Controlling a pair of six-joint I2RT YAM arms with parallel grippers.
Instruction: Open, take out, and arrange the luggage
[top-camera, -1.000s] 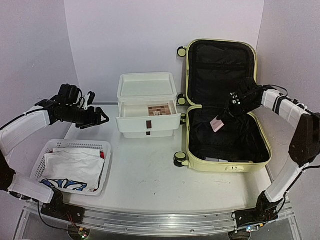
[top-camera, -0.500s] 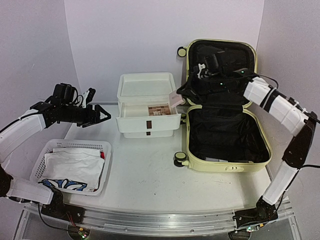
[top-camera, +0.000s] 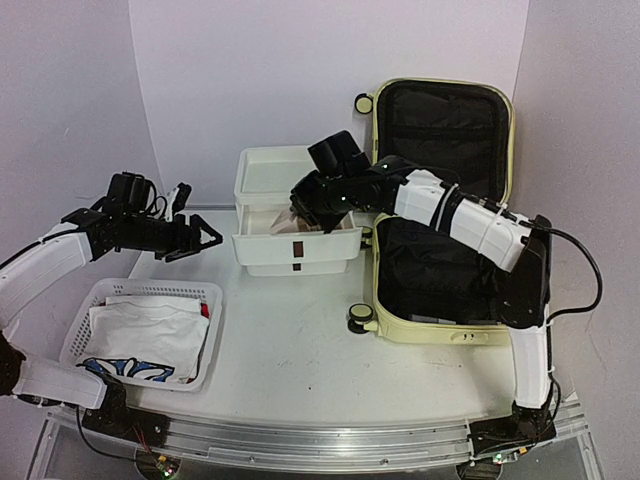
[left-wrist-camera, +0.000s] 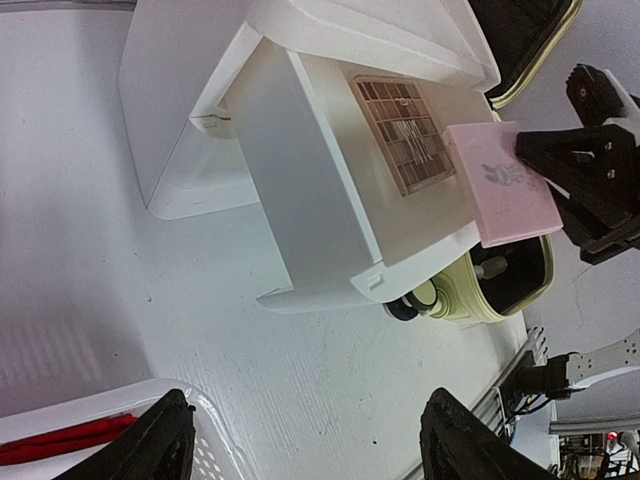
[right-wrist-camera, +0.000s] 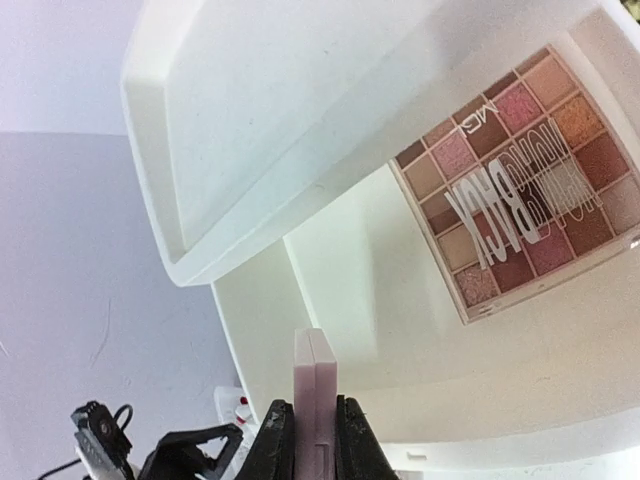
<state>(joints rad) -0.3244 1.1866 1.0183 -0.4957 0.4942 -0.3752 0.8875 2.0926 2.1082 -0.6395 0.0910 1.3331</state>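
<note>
Between the jaws of the right gripper (right-wrist-camera: 315, 436), clamped on its faces, a thin, flat pink plastic case (right-wrist-camera: 317, 385) stood on edge over the open drawer of the white plastic drawer box (top-camera: 290, 172), beside a square eyeshadow palette (right-wrist-camera: 530, 180). It would do best tipped flat and lowered alongside the palette before release. Off left, the left gripper (top-camera: 205, 238) hung with jaws apart. Just right of the box, the pale yellow hard-shell suitcase (top-camera: 440, 331) lay open.

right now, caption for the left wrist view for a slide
Right hand holds a pink case at the open white drawer, where an eyeshadow palette lies.
</note>
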